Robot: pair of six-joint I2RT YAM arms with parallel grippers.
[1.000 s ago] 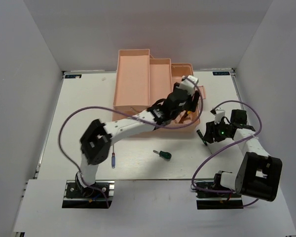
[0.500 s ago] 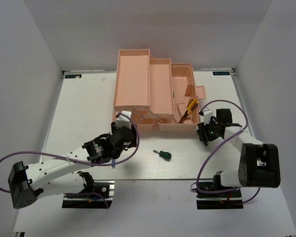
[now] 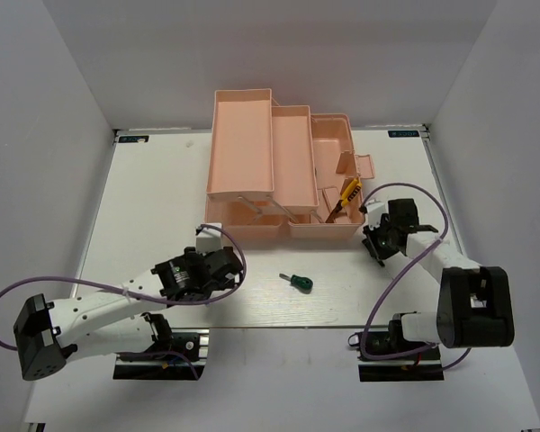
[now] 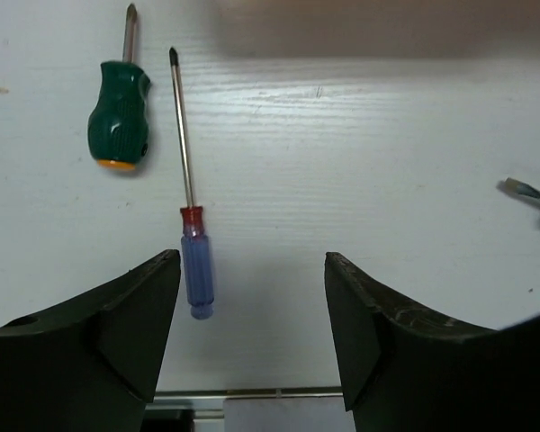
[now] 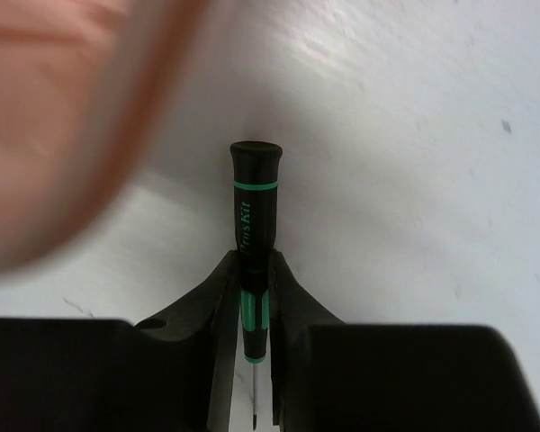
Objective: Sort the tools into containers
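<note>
The pink toolbox [image 3: 252,144] stands open at the back, with yellow-handled pliers [image 3: 346,193] in its right compartment. My left gripper [image 3: 218,273] hangs open and empty over the near table. In the left wrist view it [image 4: 252,333] sits just right of the purple-handled screwdriver [image 4: 195,270], with an orange-green stubby screwdriver [image 4: 117,117] beyond. A stubby green screwdriver [image 3: 297,282] lies on the table. My right gripper [image 3: 376,245] is beside the toolbox's right front corner. In the right wrist view it [image 5: 254,279] is shut on the dark green-handled screwdriver [image 5: 255,202].
The blurred toolbox wall [image 5: 63,117] fills the upper left of the right wrist view. A tool tip [image 4: 525,190] shows at the right edge of the left wrist view. The table's near rail [image 4: 243,392] runs just below the left fingers.
My left arm has swung back from over the toolbox to the near table, above the purple-handled screwdriver. My right gripper has shifted slightly beside the toolbox, and has closed on its screwdriver.
</note>
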